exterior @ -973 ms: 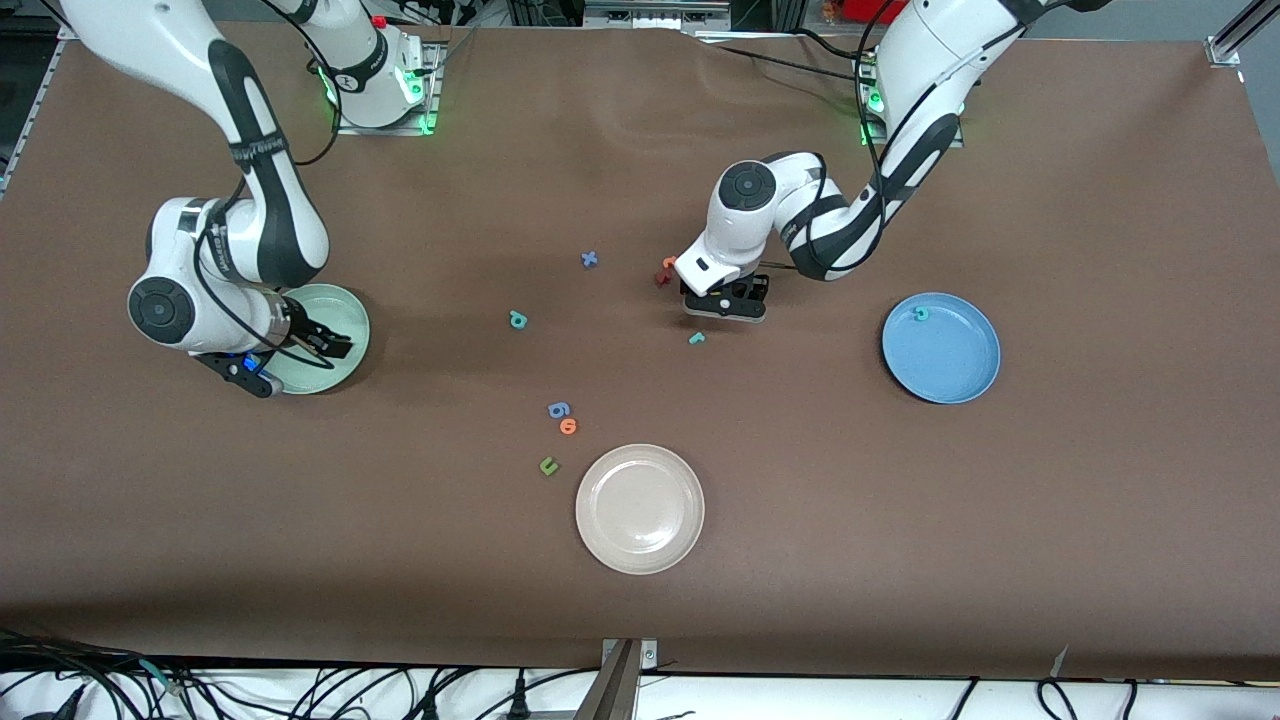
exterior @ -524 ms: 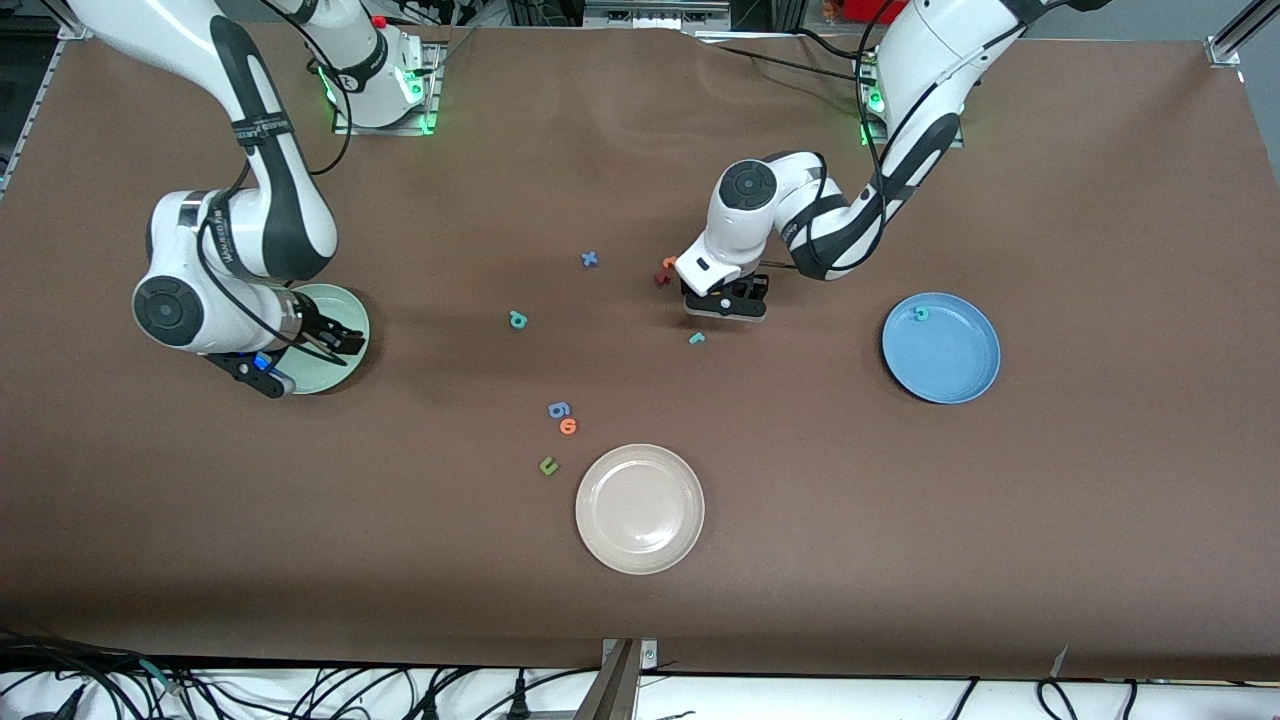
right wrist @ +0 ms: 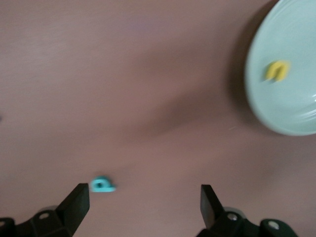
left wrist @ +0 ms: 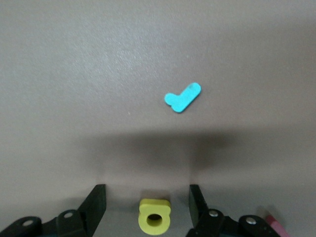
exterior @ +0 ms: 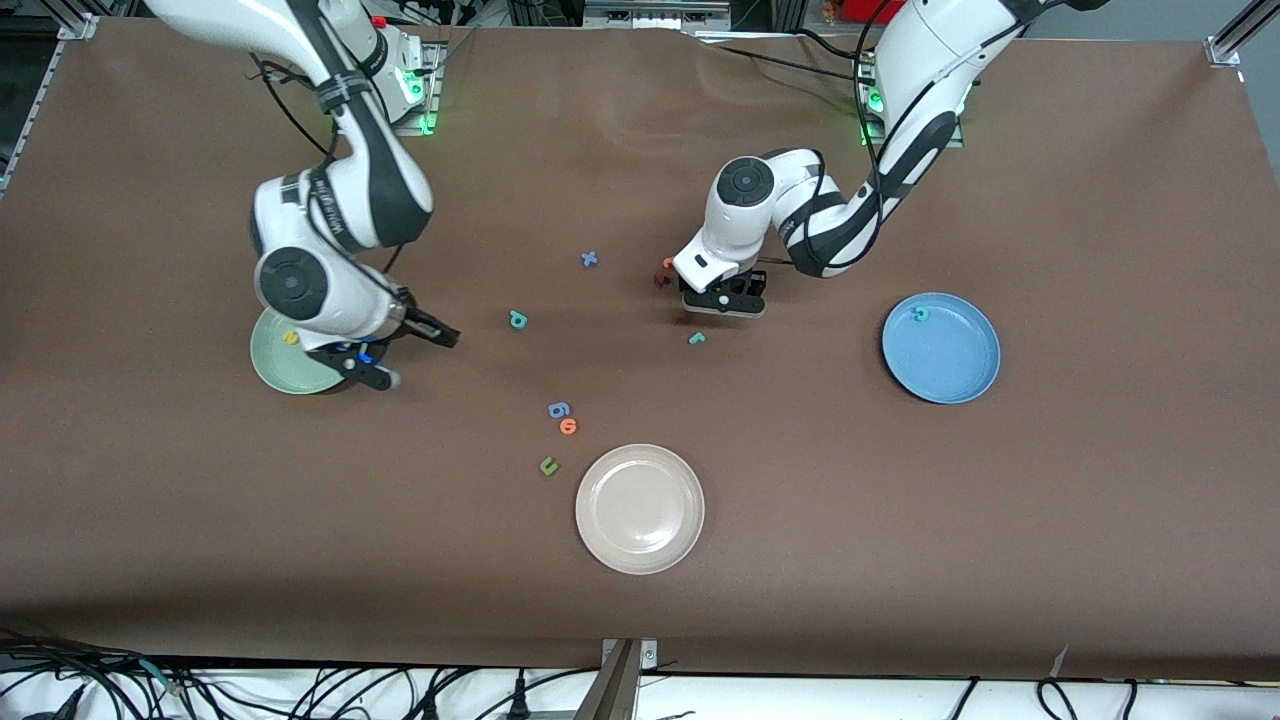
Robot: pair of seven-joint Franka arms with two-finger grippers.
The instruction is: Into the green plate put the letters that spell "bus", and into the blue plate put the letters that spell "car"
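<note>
My left gripper (exterior: pixel 722 305) is low over the table's middle, open, its fingers (left wrist: pixel 96 207) either side of the yellow a (left wrist: pixel 154 216) without touching it. The teal r (exterior: pixel 697 338) (left wrist: pixel 182 97) lies just nearer the camera. The blue plate (exterior: pixel 940 347) holds the teal c (exterior: pixel 921 314). My right gripper (exterior: pixel 412 358) (right wrist: pixel 143 195) hangs open and empty between the green plate (exterior: pixel 285 368) (right wrist: pixel 289 74) and the teal b (exterior: pixel 518 320) (right wrist: pixel 102 185). A yellow u (exterior: pixel 291 338) (right wrist: pixel 276 70) lies in the green plate; my right arm covers part of that plate.
A cream plate (exterior: pixel 640 508) sits nearest the camera. Beside it lie a dark green u (exterior: pixel 548 465), an orange letter (exterior: pixel 569 426) and a blue g-like letter (exterior: pixel 559 409). A blue x (exterior: pixel 590 259), an orange t (exterior: pixel 669 263) and a dark red letter (exterior: pixel 662 278) lie by my left gripper.
My right arm has swung off the green plate toward the table's middle, uncovering the yellow letter in the plate. My left gripper has stayed over the same spot.
</note>
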